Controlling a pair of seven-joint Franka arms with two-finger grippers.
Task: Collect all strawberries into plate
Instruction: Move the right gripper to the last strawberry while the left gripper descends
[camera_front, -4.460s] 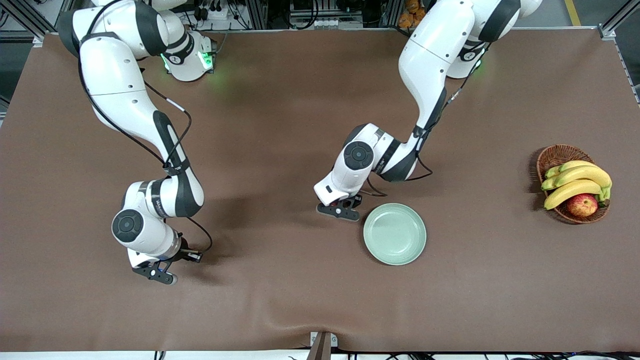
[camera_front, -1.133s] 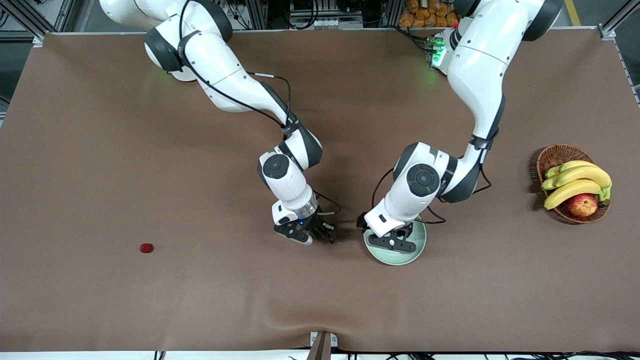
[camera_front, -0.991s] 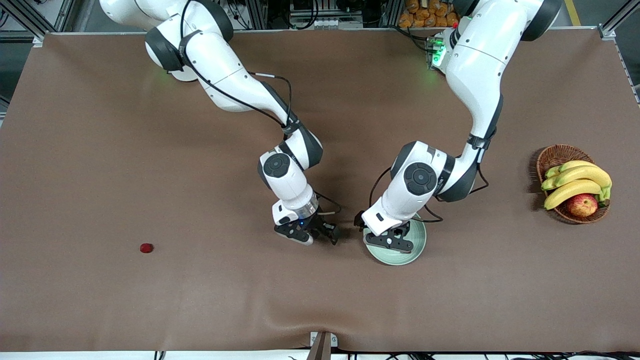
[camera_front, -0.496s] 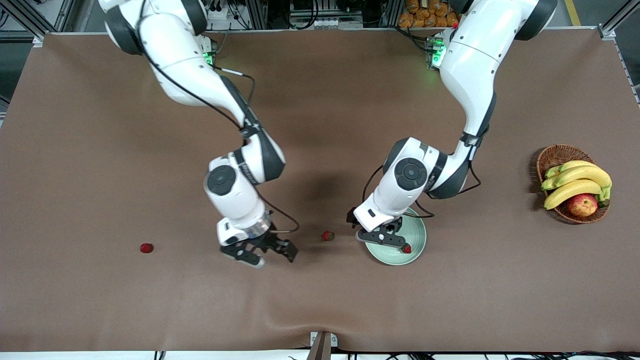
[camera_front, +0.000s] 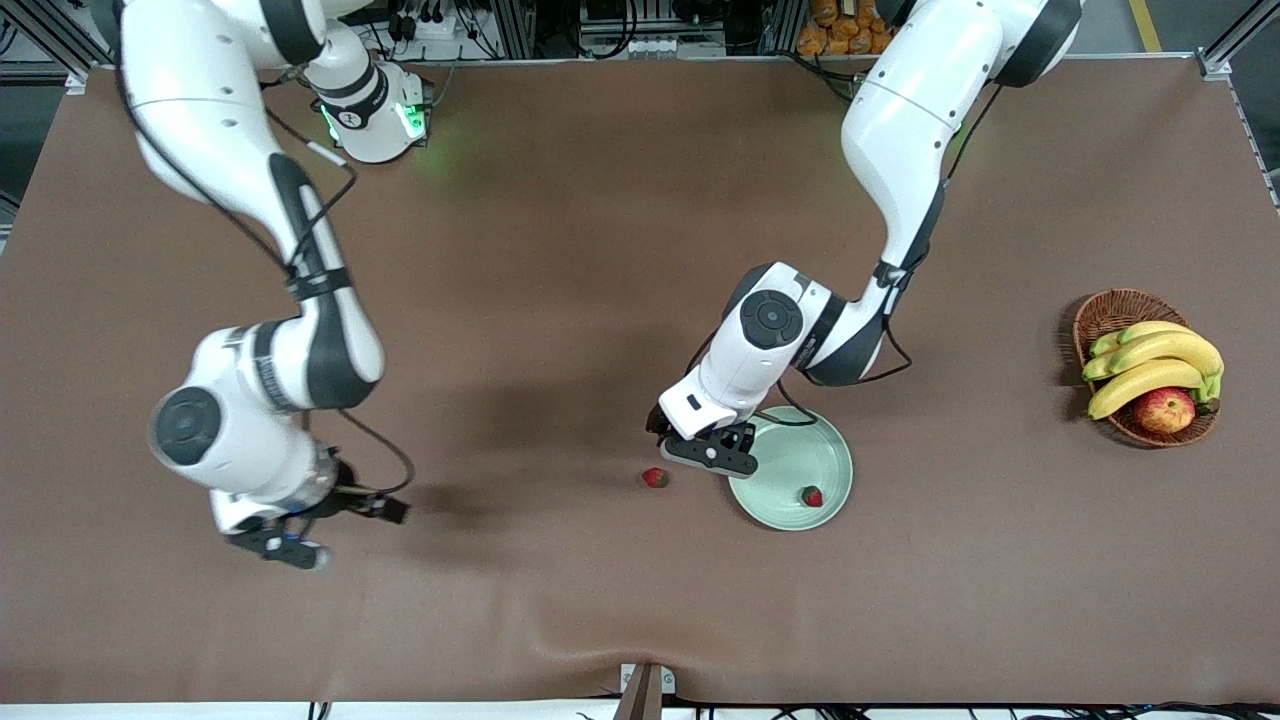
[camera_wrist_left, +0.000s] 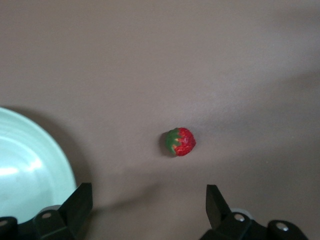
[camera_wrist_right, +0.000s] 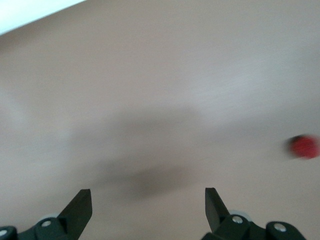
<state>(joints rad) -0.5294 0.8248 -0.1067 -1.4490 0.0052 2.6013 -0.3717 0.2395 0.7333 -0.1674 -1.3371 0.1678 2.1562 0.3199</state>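
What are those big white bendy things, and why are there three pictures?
They are two robot arms with pinchers called grippers. One picture looks down from high up; the other two come from cameras on each arm's wrist. The left gripper is open, over the tablecloth between the green plate and a strawberry on the cloth. Another strawberry already lies in the plate. The right gripper is open too, holding nothing; its camera shows a third strawberry. A basket holds bananas and an apple.

I see bare table all round loose strawberry (camera_front: 655, 477) | plate (camera_front: 825, 455) rim just beside | left hand (camera_front: 708, 455) overhead, fingers spread
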